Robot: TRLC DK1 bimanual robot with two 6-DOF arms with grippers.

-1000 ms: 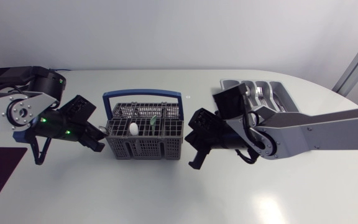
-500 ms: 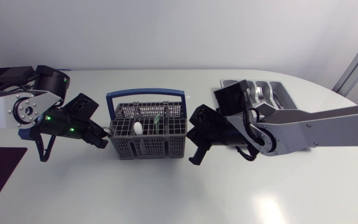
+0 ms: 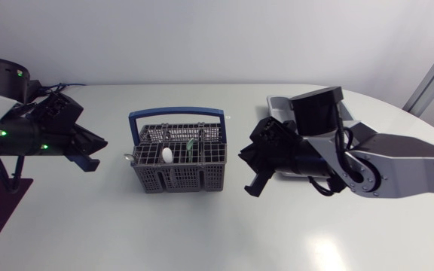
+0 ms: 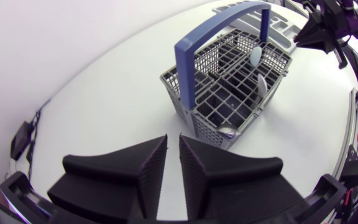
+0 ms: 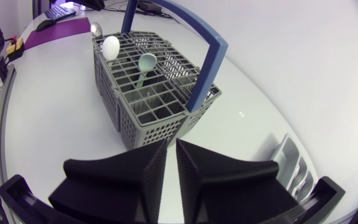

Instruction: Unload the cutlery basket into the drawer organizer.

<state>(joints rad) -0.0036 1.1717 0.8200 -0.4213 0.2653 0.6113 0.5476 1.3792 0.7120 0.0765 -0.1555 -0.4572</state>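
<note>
One basket (image 3: 179, 181) sits on the bench (image 3: 202, 233). It holds one white spoon (image 3: 167, 155) and one green spoon (image 3: 190, 146). The left end effector (image 4: 173, 142) and right end effector (image 5: 171, 148) are closed, empty.

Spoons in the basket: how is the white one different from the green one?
The white spoon has a rounded, egg-like bowl; the green spoon is pale green and shows its hollow side. The white spoon stands at the basket's outer wall, the green spoon further inside. Both stand bowl-up in the basket.
</note>
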